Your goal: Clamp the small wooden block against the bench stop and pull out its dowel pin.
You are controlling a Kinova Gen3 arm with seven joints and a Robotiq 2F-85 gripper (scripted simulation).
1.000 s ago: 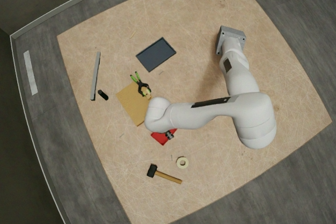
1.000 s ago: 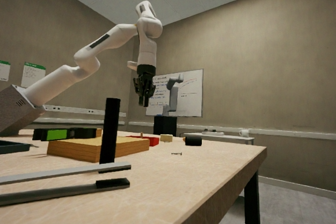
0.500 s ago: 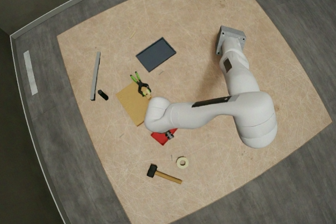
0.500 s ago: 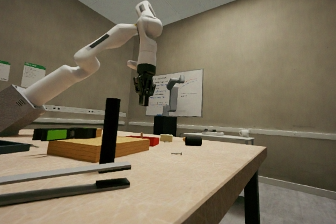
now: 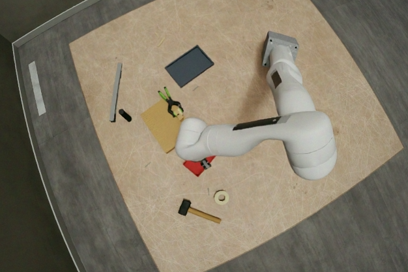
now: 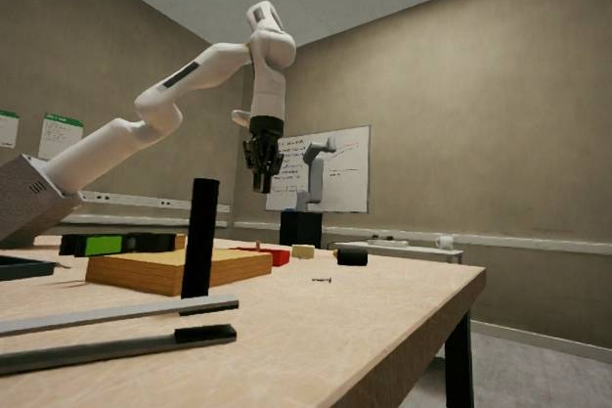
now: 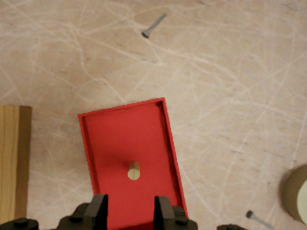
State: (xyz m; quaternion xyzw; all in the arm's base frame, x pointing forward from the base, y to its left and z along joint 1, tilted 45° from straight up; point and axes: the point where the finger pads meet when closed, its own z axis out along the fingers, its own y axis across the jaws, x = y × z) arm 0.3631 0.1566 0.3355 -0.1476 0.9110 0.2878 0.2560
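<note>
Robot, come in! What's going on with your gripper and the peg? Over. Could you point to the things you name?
Gripper (image 6: pixel 261 190) (image 7: pixel 131 213) partly open, empty, above red tray (image 5: pixel 197 170) (image 6: pixel 282 257) (image 7: pixel 118 140). Wooden peg (image 6: pixel 257 246) (image 7: pixel 134 171) upright in tray. Nothing seen blocking between them.

From the top, you lose the far corner of the table (image 5: pixel 230 14) (image 6: pixel 306 334) (image 7: pixel 236 64) beyond the picture's upper edge and another corner below. You can't see one corner of the bench board (image 5: pixel 161 130) (image 6: pixel 222 267) (image 7: pixel 9 162) or much of the red tray (image 5: pixel 194 168) (image 6: pixel 281 257) (image 7: pixel 123 135) under the arm (image 5: pixel 230 140) (image 6: pixel 268 89). The wooden block (image 5: pixel 178 113) is too small for you to tell its hole or its contact with the stop. The wrist view cuts off your board at left, the tape roll (image 5: pixel 216 197) (image 6: pixel 302 250) (image 7: pixel 295 194) at right, and the tray's near edge below.
</note>
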